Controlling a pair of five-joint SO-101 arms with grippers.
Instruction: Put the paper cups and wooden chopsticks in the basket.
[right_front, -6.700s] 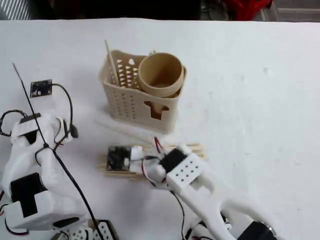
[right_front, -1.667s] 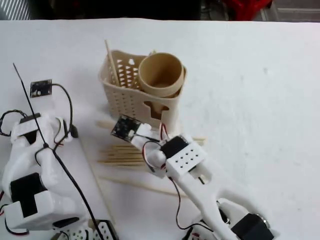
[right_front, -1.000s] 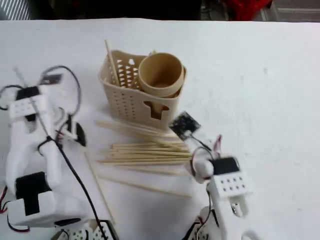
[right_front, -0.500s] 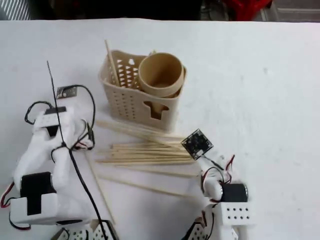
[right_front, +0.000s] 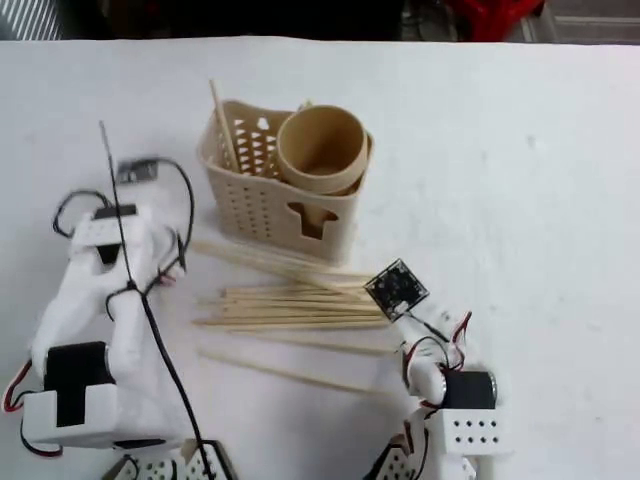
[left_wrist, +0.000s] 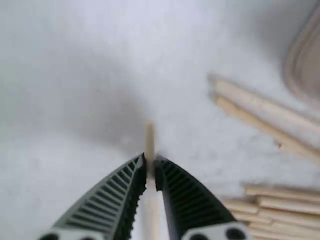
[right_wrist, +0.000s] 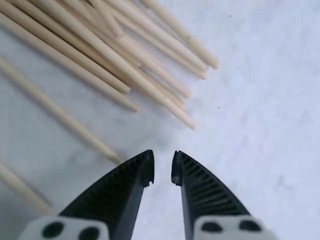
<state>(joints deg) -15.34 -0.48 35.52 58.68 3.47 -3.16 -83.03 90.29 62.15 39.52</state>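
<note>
Between left gripper (left_wrist: 150, 167) fingertips: held chopstick (left_wrist: 149, 137), clamped tight, tip poking out past them. Off to one side of it, loose chopsticks (left_wrist: 260, 112) on white table (left_wrist: 75, 75); basket (left_wrist: 305, 60) rim curves just beyond. Right gripper (right_wrist: 162, 169) jaws parted narrowly, nothing between; ends of loose chopsticks just ahead. High view adds: paper cup (right_front: 322, 148) sitting inside basket, upright chopstick (right_front: 220, 118) beside it, well beyond both grippers.

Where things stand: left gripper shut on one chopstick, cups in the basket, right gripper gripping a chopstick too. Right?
No: the right gripper holds nothing, as the right wrist view shows. The left gripper grips one chopstick; the cups sit in the basket.
</note>
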